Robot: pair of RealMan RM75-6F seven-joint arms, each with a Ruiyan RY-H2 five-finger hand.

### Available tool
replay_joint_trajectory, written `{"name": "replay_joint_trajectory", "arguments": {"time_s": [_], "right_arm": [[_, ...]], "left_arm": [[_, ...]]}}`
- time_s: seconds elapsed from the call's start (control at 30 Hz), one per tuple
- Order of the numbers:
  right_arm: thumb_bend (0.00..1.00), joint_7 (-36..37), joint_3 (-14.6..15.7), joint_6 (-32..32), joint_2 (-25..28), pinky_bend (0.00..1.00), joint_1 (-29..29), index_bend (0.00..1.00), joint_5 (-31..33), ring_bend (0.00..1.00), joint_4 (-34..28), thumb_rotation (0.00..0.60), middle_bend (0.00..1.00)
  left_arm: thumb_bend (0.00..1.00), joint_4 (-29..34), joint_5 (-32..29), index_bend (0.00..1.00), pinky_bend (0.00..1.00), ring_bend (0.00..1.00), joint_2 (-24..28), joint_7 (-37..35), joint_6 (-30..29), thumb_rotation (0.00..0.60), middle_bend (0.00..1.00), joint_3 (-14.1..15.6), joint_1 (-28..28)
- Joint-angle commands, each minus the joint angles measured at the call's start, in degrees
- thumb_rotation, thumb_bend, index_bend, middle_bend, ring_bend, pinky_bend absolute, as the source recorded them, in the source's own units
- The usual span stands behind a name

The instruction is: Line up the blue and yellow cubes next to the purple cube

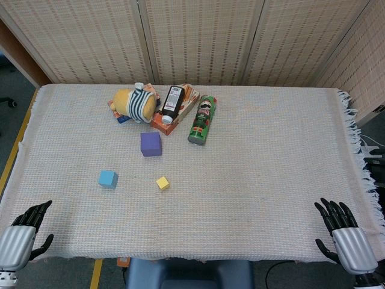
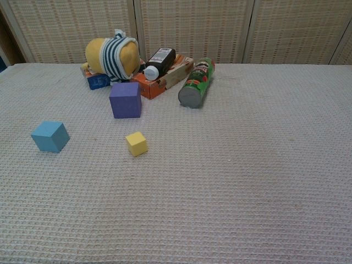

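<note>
The left hand (image 1: 24, 232) is held above the bench's (image 1: 252, 198) near left corner, fingers spread, holding nothing. The blue cube (image 1: 108, 178), yellow cube (image 1: 163, 182) and purple cube (image 1: 151, 144) are sitting apart left of centre. The right hand (image 1: 343, 232) is hovering spread and empty at the near right corner.

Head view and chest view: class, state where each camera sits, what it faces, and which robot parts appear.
Head view: high, looking down on the cloth-covered table; left hand and right hand at the near edge.
Chest view: low, looking across the table; no robot parts.
Shared: purple foam cube, blue foam cube, yellow foam cube.
</note>
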State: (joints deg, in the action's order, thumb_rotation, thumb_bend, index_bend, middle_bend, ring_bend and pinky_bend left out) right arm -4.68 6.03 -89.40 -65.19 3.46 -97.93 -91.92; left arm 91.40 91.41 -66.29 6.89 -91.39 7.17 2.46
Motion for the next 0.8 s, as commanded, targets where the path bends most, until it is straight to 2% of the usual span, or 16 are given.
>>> {"name": "replay_joint_trajectory", "arguments": {"time_s": [0.03, 0.1, 0.17, 0.2, 0.27, 0.3, 0.37, 0.47, 0.67, 0.8], "right_arm": [[0.04, 0.62, 0.15, 0.17, 0.29, 0.0, -0.09, 0.0, -0.18, 0.0, -0.28, 0.6, 0.0], [0.04, 0.39, 0.14, 0.5, 0.16, 0.0, -0.16, 0.0, -0.05, 0.0, -0.16, 0.6, 0.0], [0.04, 0.23, 0.2, 1.4, -0.03, 0.0, -0.51, 0.0, 0.06, 0.0, -0.1, 0.6, 0.0], [0.04, 0.11, 0.18, 1.87, -0.12, 0.0, -0.71, 0.0, 0.16, 0.0, -0.11, 0.6, 0.0], [0.04, -0.28, 0.1, 2.92, -0.23, 0.0, -1.21, 0.0, 0.43, 0.0, -0.27, 0.6, 0.0], [0.04, -0.52, 0.02, 3.24, -0.25, 0.0, -1.37, 0.0, 0.56, 0.0, -0.34, 0.6, 0.0], [0.04, -0.77, -0.08, 3.55, -0.2, 0.0, -1.56, 0.0, 0.69, 0.0, -0.61, 0.6, 0.0], [0.04, -0.46, -0.37, 3.36, -0.14, 0.0, -1.7, 0.0, 0.76, 0.0, -0.85, 0.6, 0.0], [0.04, -1.19, -1.16, 4.23, -0.43, 0.0, -1.9, 0.0, 2.75, 0.0, -0.92, 0.6, 0.0], [0.04, -0.82, -1.09, 4.87, -0.34, 0.0, -2.12, 0.0, 3.08, 0.0, -0.97, 0.6, 0.0]], "left_arm": [[0.35, 0.02, 1.7, 0.0, 0.42, 0.17, -0.37, -0.36, -0.35, 0.6, 0.17, -0.37, 0.12], [0.35, 0.67, 3.44, 0.0, 0.61, 0.29, -0.08, -0.15, 0.06, 0.6, 0.29, -1.25, 1.46], [0.35, 2.15, 3.94, 0.0, 0.85, 0.51, -0.08, -2.75, 1.91, 0.6, 0.53, -3.17, 4.06], [0.35, 3.21, 3.2, 0.0, 0.95, 0.65, -0.01, -4.45, 3.69, 0.6, 0.68, -4.04, 5.39], [0.35, 6.31, -0.64, 0.03, 1.0, 0.87, 0.53, -9.56, 9.66, 0.6, 0.91, -5.57, 8.34], [0.35, 8.24, -3.21, 0.07, 1.0, 0.96, 0.96, -11.99, 12.58, 0.6, 0.98, -6.5, 9.64], [0.35, 11.43, -8.59, 0.11, 1.0, 1.0, 2.03, -14.04, 18.23, 0.6, 1.0, -9.07, 12.65], [0.35, 12.76, -14.8, 0.1, 1.0, 1.0, 1.8, -10.55, 24.62, 0.6, 1.0, -11.91, 16.71], [0.35, 9.24, -25.19, 0.07, 1.0, 1.0, -4.03, -0.44, 31.51, 0.6, 1.0, -15.74, 23.44], [0.35, 6.32, -31.73, 0.1, 1.0, 1.0, -6.98, 3.91, 34.98, 0.6, 1.0, -17.21, 27.04]]}}
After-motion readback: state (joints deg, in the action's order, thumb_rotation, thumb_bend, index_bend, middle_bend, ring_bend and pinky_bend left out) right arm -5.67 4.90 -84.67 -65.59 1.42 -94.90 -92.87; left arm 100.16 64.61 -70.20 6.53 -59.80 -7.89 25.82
